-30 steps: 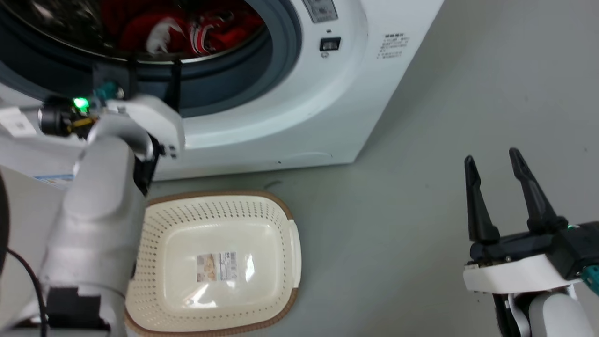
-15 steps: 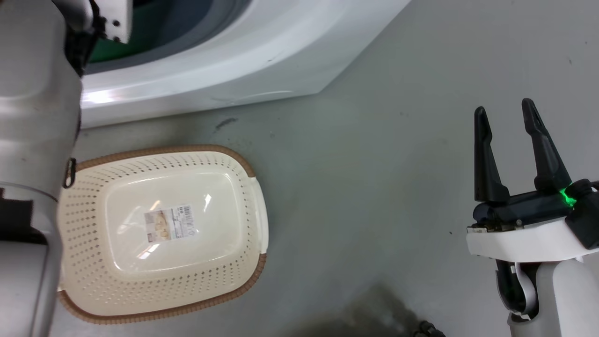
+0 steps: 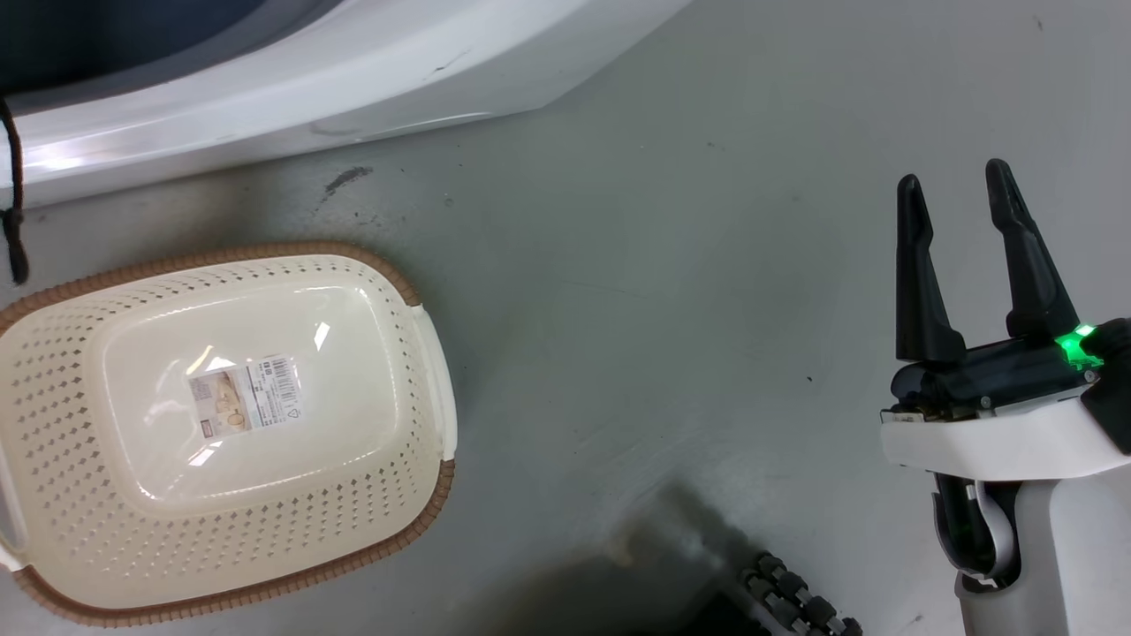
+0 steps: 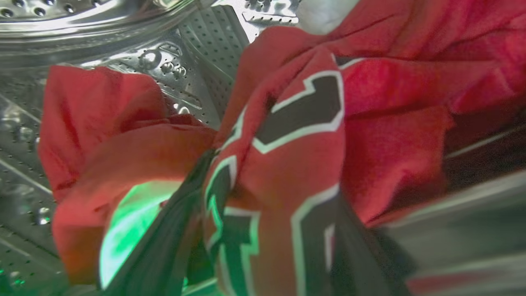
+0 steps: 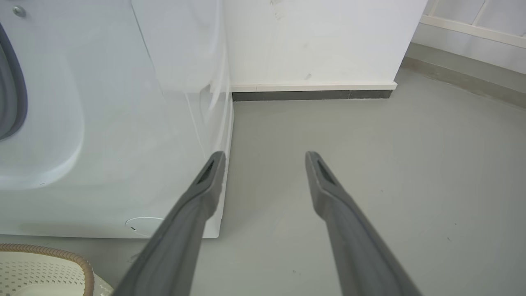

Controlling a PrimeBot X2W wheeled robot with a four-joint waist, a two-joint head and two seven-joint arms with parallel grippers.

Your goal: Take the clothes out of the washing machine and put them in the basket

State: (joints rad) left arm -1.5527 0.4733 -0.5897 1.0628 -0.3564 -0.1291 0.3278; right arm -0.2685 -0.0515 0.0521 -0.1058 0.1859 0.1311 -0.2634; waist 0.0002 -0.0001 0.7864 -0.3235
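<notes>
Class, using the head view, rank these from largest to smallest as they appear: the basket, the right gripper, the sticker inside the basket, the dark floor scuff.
1. basket
2. right gripper, though it is likely nearer the camera, which enlarges it
3. sticker
4. scuff, clearly smallest

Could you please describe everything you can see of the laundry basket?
The basket is a rounded rectangular tub of cream-white plastic with sloping perforated walls and a brown woven-look rim. A pale handle shows on one short side. It stands upright on the grey floor just in front of the washing machine, not touching it. It holds nothing but a printed sticker on its smooth, glossy bottom.
</notes>
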